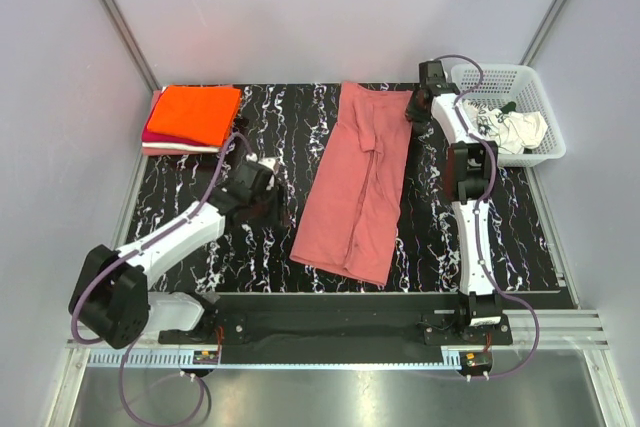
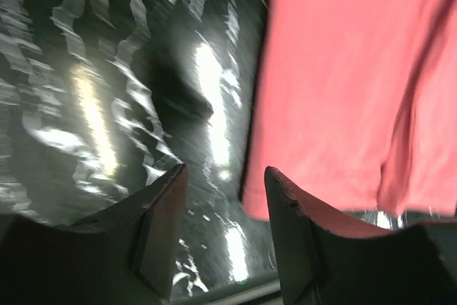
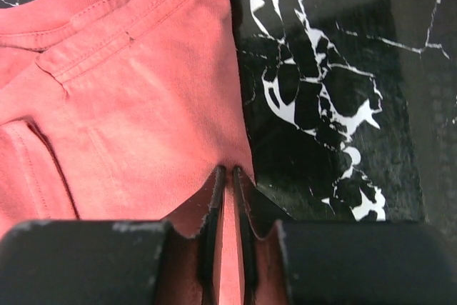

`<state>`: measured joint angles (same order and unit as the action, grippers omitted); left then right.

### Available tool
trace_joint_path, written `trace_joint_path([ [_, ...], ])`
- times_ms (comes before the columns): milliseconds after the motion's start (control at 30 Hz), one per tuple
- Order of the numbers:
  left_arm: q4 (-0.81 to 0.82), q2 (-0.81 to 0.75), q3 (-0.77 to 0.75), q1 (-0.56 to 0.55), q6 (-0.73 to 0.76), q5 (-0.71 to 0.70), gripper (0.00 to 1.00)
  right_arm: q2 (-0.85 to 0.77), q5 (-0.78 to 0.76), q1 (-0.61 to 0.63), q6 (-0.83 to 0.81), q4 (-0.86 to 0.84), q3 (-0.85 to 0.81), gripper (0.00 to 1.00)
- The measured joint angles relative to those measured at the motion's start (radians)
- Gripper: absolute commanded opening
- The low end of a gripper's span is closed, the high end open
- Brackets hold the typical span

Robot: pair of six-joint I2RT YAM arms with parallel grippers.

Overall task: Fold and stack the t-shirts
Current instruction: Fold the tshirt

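Pinching the rose-red t-shirt, spread long across mid-table, at its far right edge with the right gripper. Hovering the left gripper beside the near left edge, fingers apart, gripping nothing.

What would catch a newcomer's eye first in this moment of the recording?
The rose-red t-shirt, folded into a narrow strip, lies down the middle of the black marbled table; the right arm's fingers pinch its far right edge, and the left arm's fingers stand open near its left edge. A folded stack topped by an orange t-shirt sits at the far left corner, and a white basket at the far right holds a white printed t-shirt.
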<state>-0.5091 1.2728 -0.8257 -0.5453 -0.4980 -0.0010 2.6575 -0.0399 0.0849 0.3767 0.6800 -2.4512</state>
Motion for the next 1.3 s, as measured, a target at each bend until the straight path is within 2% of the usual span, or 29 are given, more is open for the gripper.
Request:
trace_joint_path([
  [233, 0.093, 0.013, 0.101, -0.032, -0.007, 0.151, 0.56, 0.001, 0.014, 0.000, -0.014, 0.014, -0.016, 0.29],
  [433, 0.175, 0.087, 0.130, -0.039, -0.007, 0.175, 0.55, -0.146, 0.034, -0.001, -0.003, 0.036, 0.139, 0.34],
  [567, 0.238, 0.155, 0.166, -0.049, -0.013, 0.198, 0.44, -0.318, 0.061, -0.001, 0.009, 0.042, 0.255, 0.35],
  [700, 0.301, 0.153, 0.191, -0.103, -0.028, 0.196, 0.27, -0.533, 0.094, 0.002, 0.034, 0.021, 0.426, 0.36],
  [733, 0.310, 0.148, 0.201, -0.125, -0.036, 0.192, 0.17, -0.591, 0.098, 0.005, 0.043, 0.016, 0.484, 0.36],
  [800, 0.330, 0.122, 0.232, -0.168, -0.061, 0.184, 0.08, -0.703, 0.096, 0.016, 0.058, 0.005, 0.617, 0.37],
  [900, 0.344, 0.080, 0.274, -0.225, -0.100, 0.171, 0.05, -0.826, 0.113, 0.046, 0.084, -0.021, 0.816, 0.37],
  [933, 0.346, 0.069, 0.283, -0.244, -0.114, 0.164, 0.06, -0.856, 0.120, 0.058, 0.093, -0.032, 0.882, 0.36],
  [967, 0.348, 0.062, 0.291, -0.266, -0.134, 0.156, 0.12, -0.882, 0.131, 0.071, 0.103, -0.052, 0.958, 0.35],
  [1000, 0.353, 0.055, 0.298, -0.284, -0.149, 0.146, 0.17, -0.895, 0.138, 0.080, 0.107, -0.068, 1.007, 0.32],
  [1033, 0.364, 0.044, 0.311, -0.308, -0.183, 0.134, 0.17, -0.904, 0.148, 0.093, 0.117, -0.084, 1.093, 0.32],
  [1100, 0.385, 0.037, 0.324, -0.336, -0.218, 0.118, 0.17, -0.896, 0.165, 0.100, 0.128, -0.113, 1.135, 0.31],
  [1200, 0.417, 0.017, 0.352, -0.375, -0.274, 0.100, 0.17, -0.834, 0.163, 0.126, 0.142, -0.188, 1.105, 0.31],
  [1300, 0.432, 0.005, 0.366, -0.391, -0.308, 0.090, 0.09, -0.707, 0.146, 0.190, 0.157, -0.235, 0.974, 0.27],
])
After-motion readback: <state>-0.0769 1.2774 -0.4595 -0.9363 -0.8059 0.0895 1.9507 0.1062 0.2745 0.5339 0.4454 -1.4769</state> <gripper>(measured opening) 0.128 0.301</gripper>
